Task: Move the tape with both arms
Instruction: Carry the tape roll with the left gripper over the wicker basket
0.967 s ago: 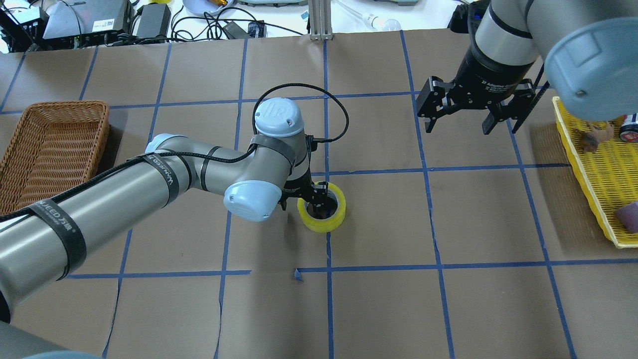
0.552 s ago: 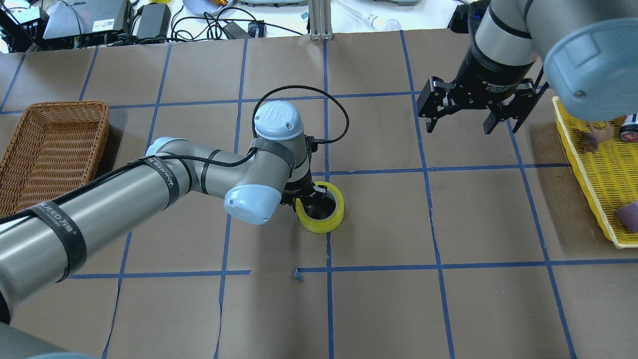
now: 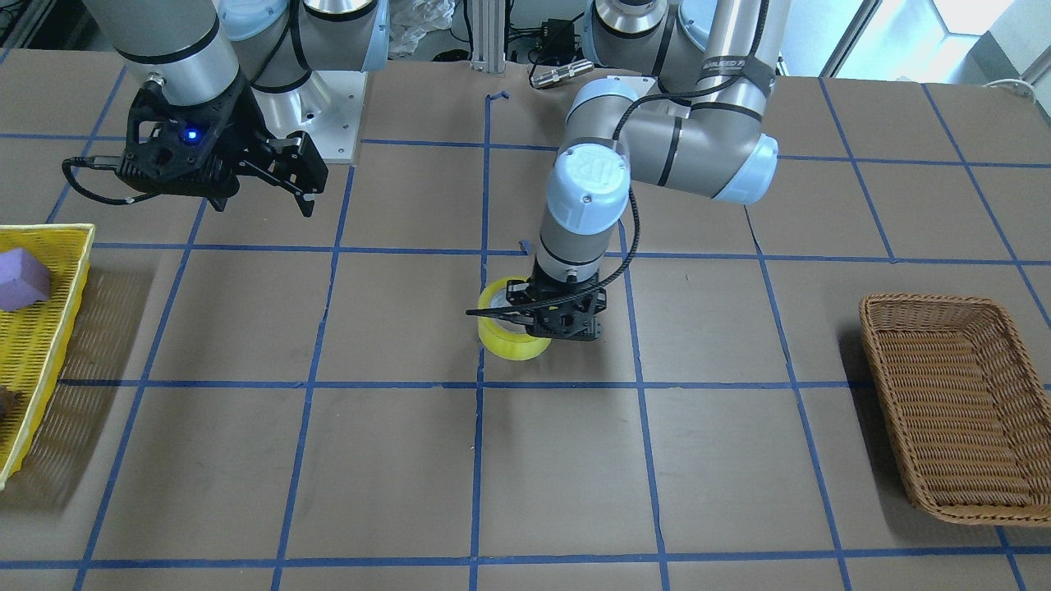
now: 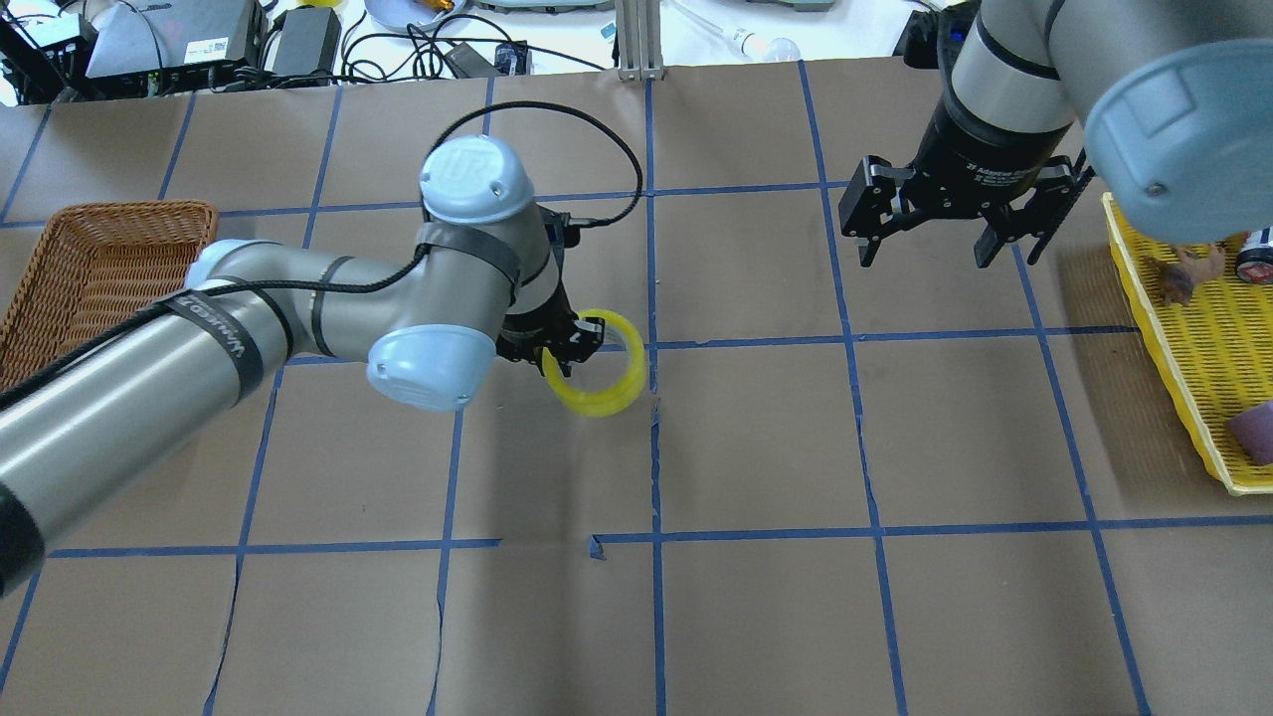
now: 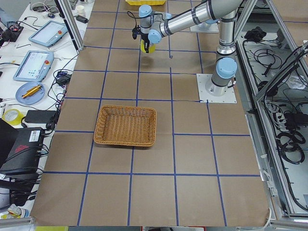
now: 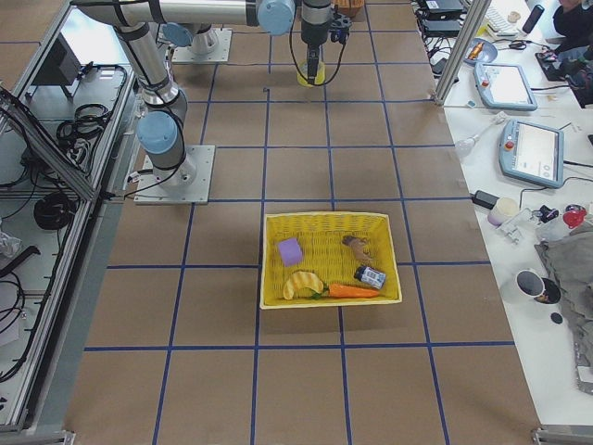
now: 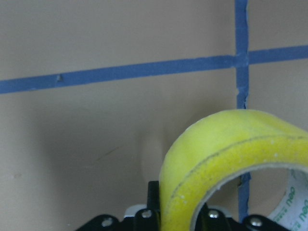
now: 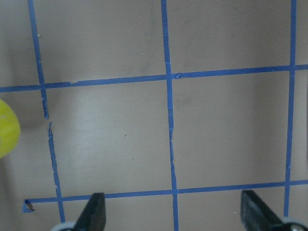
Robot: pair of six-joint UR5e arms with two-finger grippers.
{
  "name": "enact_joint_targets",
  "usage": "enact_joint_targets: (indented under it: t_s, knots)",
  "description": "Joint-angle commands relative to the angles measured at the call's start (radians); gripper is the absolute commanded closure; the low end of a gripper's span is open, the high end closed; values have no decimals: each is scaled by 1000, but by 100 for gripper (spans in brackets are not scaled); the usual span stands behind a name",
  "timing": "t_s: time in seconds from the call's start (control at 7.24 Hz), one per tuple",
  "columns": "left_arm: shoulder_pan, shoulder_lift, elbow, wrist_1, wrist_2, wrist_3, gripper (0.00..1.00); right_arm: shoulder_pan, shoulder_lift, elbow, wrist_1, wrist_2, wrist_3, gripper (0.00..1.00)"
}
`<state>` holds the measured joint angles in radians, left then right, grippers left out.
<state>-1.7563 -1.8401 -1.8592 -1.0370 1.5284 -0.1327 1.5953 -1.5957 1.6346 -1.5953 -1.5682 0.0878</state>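
Note:
The yellow tape roll (image 4: 597,370) hangs tilted above the table near the middle, held by its wall. My left gripper (image 4: 570,348) is shut on that wall, one finger inside the core and one outside. The left wrist view shows the tape (image 7: 226,154) close up over the fingers (image 7: 153,207). In the front view the tape (image 3: 502,332) sits left of the left gripper (image 3: 548,318). My right gripper (image 4: 930,239) is open and empty, hovering at the far right, well away from the tape. Its fingers (image 8: 94,214) frame bare table, with the tape (image 8: 7,134) at the left edge.
A wicker basket (image 4: 129,207) stands at the left edge of the table. A yellow mesh tray (image 4: 1144,308) with a purple block (image 4: 1255,433) and several other items stands at the right edge. Blue tape lines grid the brown table cover.
My left arm has raised the tape off the table and carried it up and to the left in the overhead view. The right gripper has barely moved.

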Motion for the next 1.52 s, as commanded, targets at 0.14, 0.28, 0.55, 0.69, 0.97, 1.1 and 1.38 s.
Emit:
enact_joint_targets:
  t_s: [0.14,0.28,0.55,0.69,0.97,1.1,1.38]
  knots:
    - [364,58,212,-335,1,444,100,0,0,-1,0,-4,1,0]
    - [483,42,274,-397,16,626,100,0,0,-1,0,-4,1,0]
    - [738,12,296,-406,21,951,100,0,-1,-1,0,-4,1,0]
    - [792,1,299,-385,36,994,100,0,0,1,0,-4,3,0]
    - [836,-68,327,-264,65,1057,100,0,0,-1,0,-3,13,0]
    - [862,-92,327,-249,65,1091,100,0,0,1,0,-4,12,0]
    - [864,-158,327,-151,64,1096,100,0,0,1,2,-4,13,0]
